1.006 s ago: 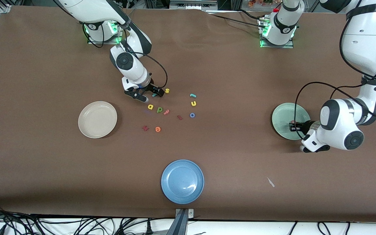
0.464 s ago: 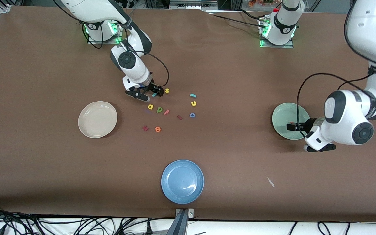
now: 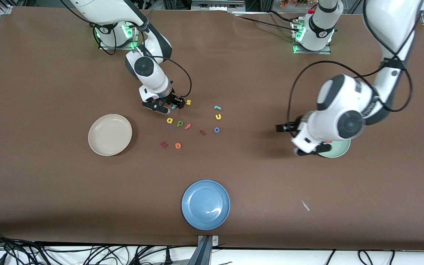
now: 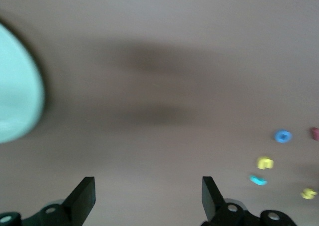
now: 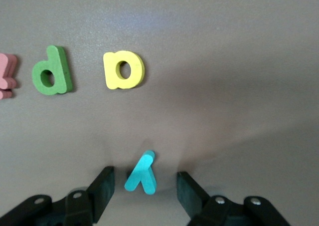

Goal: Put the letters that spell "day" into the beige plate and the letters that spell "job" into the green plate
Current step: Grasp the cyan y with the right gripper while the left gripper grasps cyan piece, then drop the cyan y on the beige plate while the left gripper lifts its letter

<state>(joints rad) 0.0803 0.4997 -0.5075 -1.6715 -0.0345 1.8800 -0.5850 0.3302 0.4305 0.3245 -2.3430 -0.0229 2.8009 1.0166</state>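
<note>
My right gripper (image 3: 173,106) is down at the table, open, its jaws standing either side of the teal y (image 5: 142,173) with a gap on each side. The yellow a (image 3: 169,120) and green d (image 3: 179,124) lie just nearer the camera. The teal j (image 3: 217,108) and blue o (image 3: 216,129) lie toward the left arm's end of the cluster. My left gripper (image 3: 283,127) hangs open and empty over bare table between the letters and the green plate (image 3: 339,151). That arm hides most of the plate. The beige plate (image 3: 110,134) is bare. The b is partly hidden.
A blue plate (image 3: 205,204) sits near the front edge. Spare letters lie among the others: yellow s (image 3: 188,102), yellow u (image 3: 218,116), a pink letter (image 3: 187,126), two dark red ones (image 3: 202,132), orange e (image 3: 177,145). A white scrap (image 3: 305,205) lies apart.
My left gripper opened over the green plate, then swung off it toward the letters. My right gripper's jaws have narrowed around the teal y.
</note>
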